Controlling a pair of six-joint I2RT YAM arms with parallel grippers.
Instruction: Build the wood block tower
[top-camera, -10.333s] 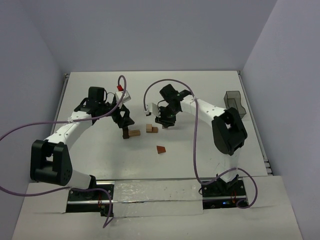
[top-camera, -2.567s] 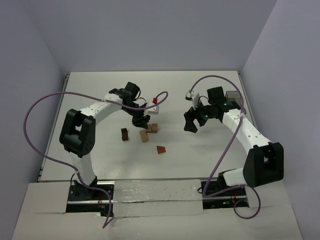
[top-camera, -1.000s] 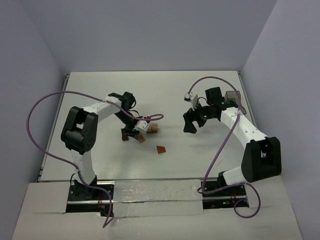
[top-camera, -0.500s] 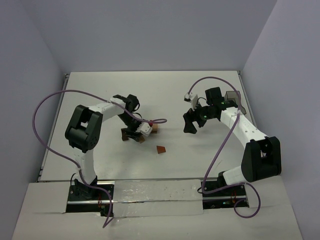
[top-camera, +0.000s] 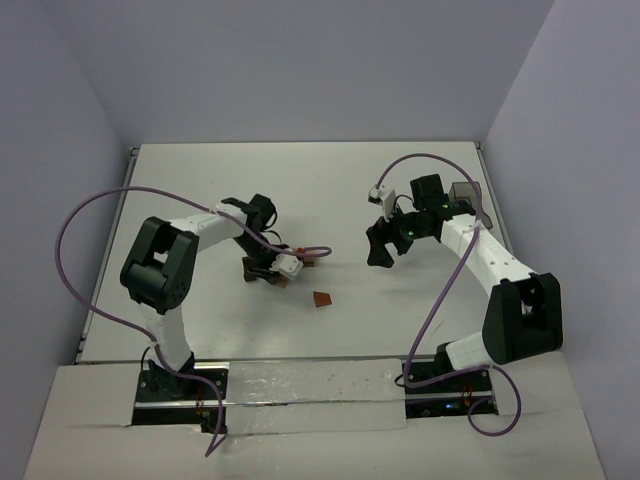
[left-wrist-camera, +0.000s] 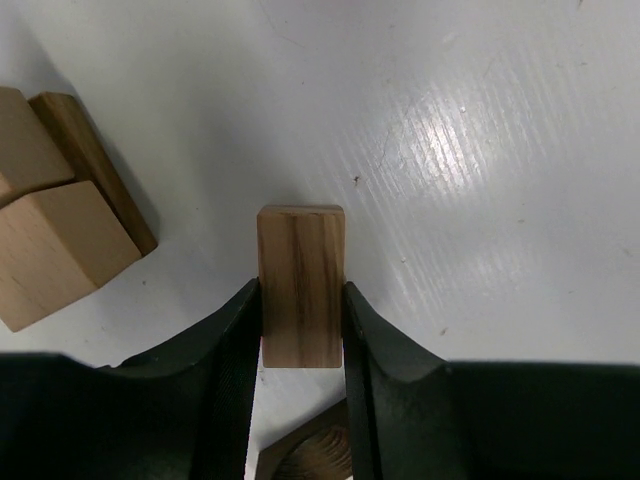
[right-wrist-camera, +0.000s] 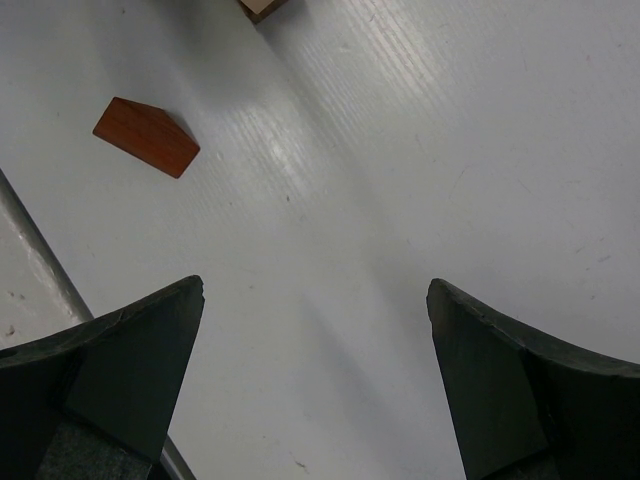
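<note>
My left gripper (left-wrist-camera: 300, 292) is shut on a tan rectangular wood block (left-wrist-camera: 300, 262), both jaws pressing its long sides, low over the white table. Two more tan blocks (left-wrist-camera: 50, 250) lie together just to its left, and a dark brown block (left-wrist-camera: 312, 455) shows under the jaws. From above, the left gripper (top-camera: 265, 272) sits beside the dark block (top-camera: 247, 267), with tan blocks (top-camera: 311, 258) to its right. The reddish-brown wedge (top-camera: 321, 299) (right-wrist-camera: 146, 136) lies alone nearer the bases. My right gripper (top-camera: 377, 251) (right-wrist-camera: 315, 290) hangs open and holds nothing, right of the blocks.
A grey container (top-camera: 466, 191) stands at the back right, behind the right arm. Purple cables loop over both arms, one (top-camera: 312, 251) hanging across the tan blocks. The table's front edge (right-wrist-camera: 40, 262) shows at the left of the right wrist view.
The left gripper has settled lower by the dark block and closed on the tan block. The right arm has risen, moved to the right and opened.
</note>
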